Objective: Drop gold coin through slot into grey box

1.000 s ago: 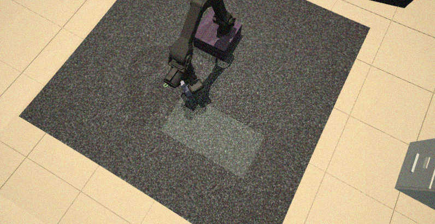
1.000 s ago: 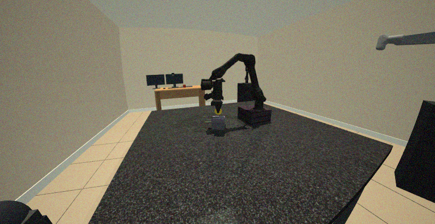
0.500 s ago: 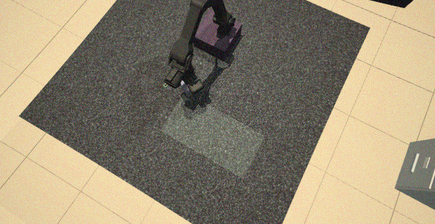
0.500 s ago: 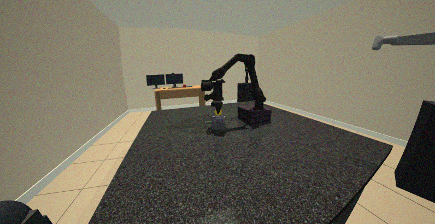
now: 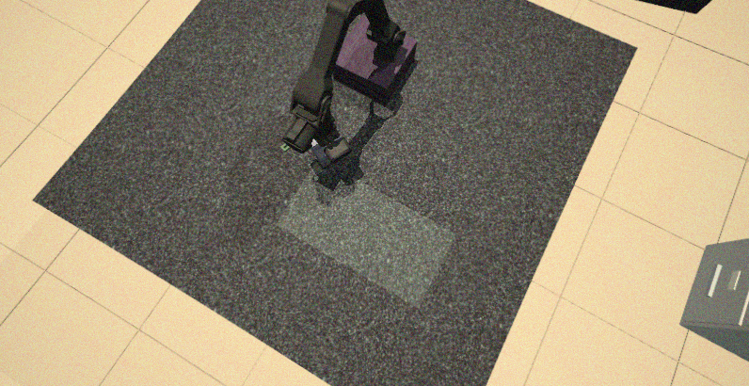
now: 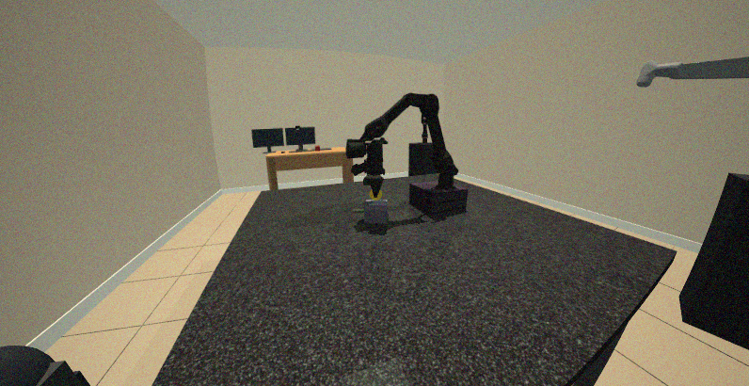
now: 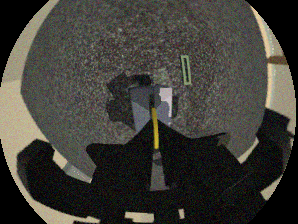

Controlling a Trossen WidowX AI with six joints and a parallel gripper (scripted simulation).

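One coin (image 6: 378,196) (image 7: 155,129) sits pinched in your gripper (image 6: 375,193) (image 7: 153,121) above the box (image 5: 321,153) (image 6: 375,211) (image 7: 141,116). Align its edge with the slot, which seems shadowed, then lower straight before releasing.

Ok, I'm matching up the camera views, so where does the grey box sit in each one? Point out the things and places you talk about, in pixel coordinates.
Top: grey box (image 5: 320,153) (image 6: 375,212) (image 7: 141,116), above centre, left of middle, partly hidden.
Exterior: centre, slightly below mid-height, under the gripper (image 6: 375,195) (image 7: 153,121).
Wrist: middle, beyond the fingertips.
Shared landmark: the green holder (image 5: 285,147) (image 6: 358,210) (image 7: 190,70).
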